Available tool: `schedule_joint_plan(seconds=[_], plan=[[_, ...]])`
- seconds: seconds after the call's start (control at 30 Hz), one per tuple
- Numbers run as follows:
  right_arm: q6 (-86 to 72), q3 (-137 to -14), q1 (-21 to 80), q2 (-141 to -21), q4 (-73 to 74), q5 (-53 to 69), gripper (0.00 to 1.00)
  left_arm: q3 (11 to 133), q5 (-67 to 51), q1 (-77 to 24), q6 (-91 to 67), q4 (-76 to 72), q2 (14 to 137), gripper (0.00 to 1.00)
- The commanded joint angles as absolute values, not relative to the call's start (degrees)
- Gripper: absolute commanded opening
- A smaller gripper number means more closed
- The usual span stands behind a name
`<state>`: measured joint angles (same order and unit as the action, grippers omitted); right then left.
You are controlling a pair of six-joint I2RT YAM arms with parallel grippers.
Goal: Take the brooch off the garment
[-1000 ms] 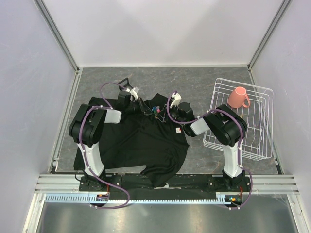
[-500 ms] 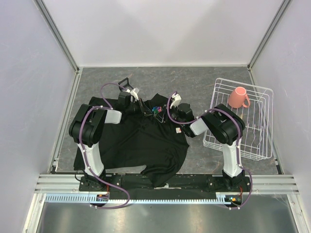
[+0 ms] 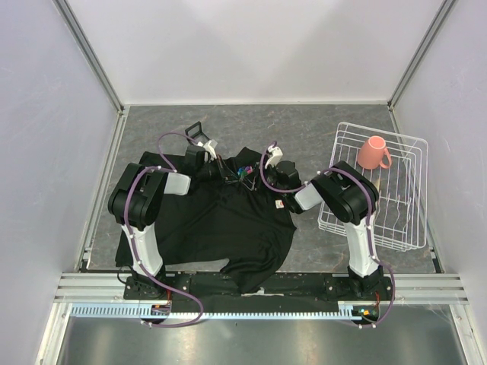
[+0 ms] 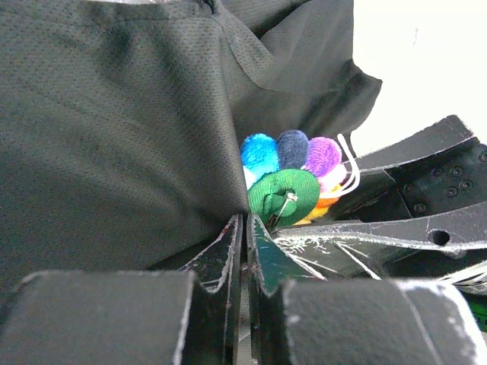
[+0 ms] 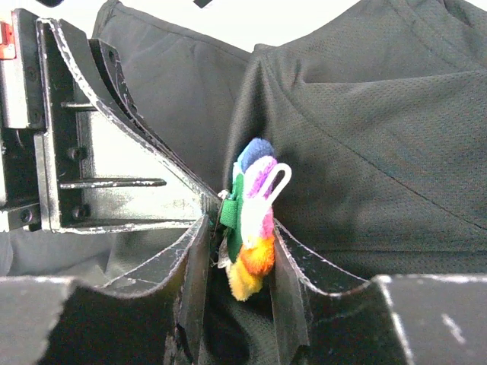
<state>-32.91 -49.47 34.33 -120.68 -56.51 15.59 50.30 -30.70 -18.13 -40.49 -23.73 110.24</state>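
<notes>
The brooch (image 5: 255, 205), judged soft and light, sits at the far edge of the garment (image 4: 114, 137), clamped edge-on in the right claw (image 5: 242, 226), with the left claw (image 4: 245, 225) pinched onto garment fabric just beside it; grip its padded rim, clear of the pin (image 4: 287, 203).

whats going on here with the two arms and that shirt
Two robot arms are working on the brooch pinned to a black T-shirt. The right end effector is clamped on the brooch itself. The left end effector looks pinched shut on the shirt right beside it. The brooch sits against the shirt, apparently not free yet.
</notes>
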Motion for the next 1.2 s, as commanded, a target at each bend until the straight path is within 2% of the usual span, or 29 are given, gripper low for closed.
schedule_joint_plan(seconds=[0.0, 0.47, 0.87, 0.9, 0.93, 0.97, 1.17], plan=[[-34.0, -51.8, 34.6, -121.9, -58.4, 15.3, 0.4, 49.3, -29.5, -18.6, -41.4, -24.3, 109.8, 0.1], [-35.2, -52.8, 34.5, -123.7, -59.0, 17.7, 0.01, 48.4, -28.8, -18.7, -41.2, -24.6, 108.5, 0.09], [-39.0, -52.0, 33.6, -125.2, -65.6, 23.3, 0.0, 48.6, -26.9, -18.5, -39.2, -23.3, 106.8, 0.13], [-39.2, -51.9, 33.6, -124.9, -65.6, 23.2, 0.07, 48.5, -26.8, -18.5, -39.2, -23.4, 106.6, 0.13], [-39.2, -51.7, 33.6, -124.6, -65.5, 22.9, 0.38, 48.5, -26.7, -18.5, -39.2, -23.3, 106.8, 0.13], [-39.0, -51.3, 33.6, -124.5, -65.0, 22.4, 0.46, 48.6, -26.7, -18.6, -39.2, -23.3, 106.8, 0.13], [-38.7, -49.8, 33.0, -122.5, -64.1, 20.6, 0.5, 48.3, -26.1, -18.6, -39.6, -23.4, 107.0, 0.12]])
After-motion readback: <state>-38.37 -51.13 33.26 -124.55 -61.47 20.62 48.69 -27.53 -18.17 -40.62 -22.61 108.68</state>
